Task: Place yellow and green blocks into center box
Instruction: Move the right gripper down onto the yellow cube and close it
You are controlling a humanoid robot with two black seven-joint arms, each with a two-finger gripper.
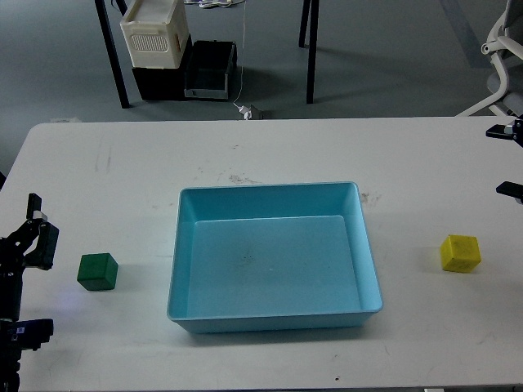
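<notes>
A green block sits on the white table at the left. A yellow block sits at the right. The light blue box stands empty in the middle between them. My left gripper is at the left edge, just left of the green block, open and empty, with its fingers spread apart. My right gripper shows at the right edge, beyond the yellow block, open and empty; only its fingertips are in view.
The white table carries faint marks behind the box. Beyond its far edge are table legs, a white and black crate on the floor and a white chair at the right.
</notes>
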